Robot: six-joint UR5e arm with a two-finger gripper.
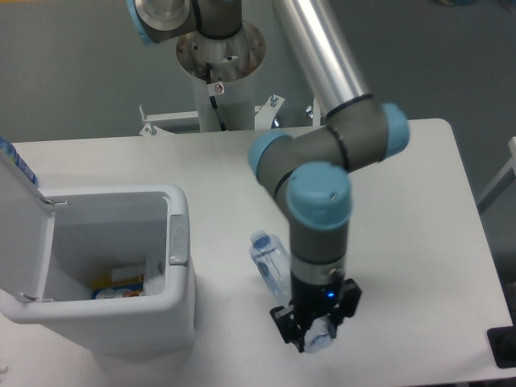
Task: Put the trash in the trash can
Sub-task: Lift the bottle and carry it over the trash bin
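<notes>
Bottle: the bottle [270, 262] is clear with a blue tint; it is tilted, the upper end near the bin, the lower end going down to the right under the arm.
Bottle place: it is over the table [419, 201], just to the right of the bin, outside it.
Gripper: the gripper [316, 334] points down and its 2 fingers are clenched around the lower end of the bottle, which shows between them.
Arm: the grey arm [318, 242] with light blue joints covers the middle part of the bottle.
Bin: the bin [179, 266] is white and large, at the left on the table; its lid [18, 205] is open and stands up at the left side.
Inside the bin: some colourful scraps [121, 284] lie at the bottom.
Tissue: I cannot find it here.
</notes>
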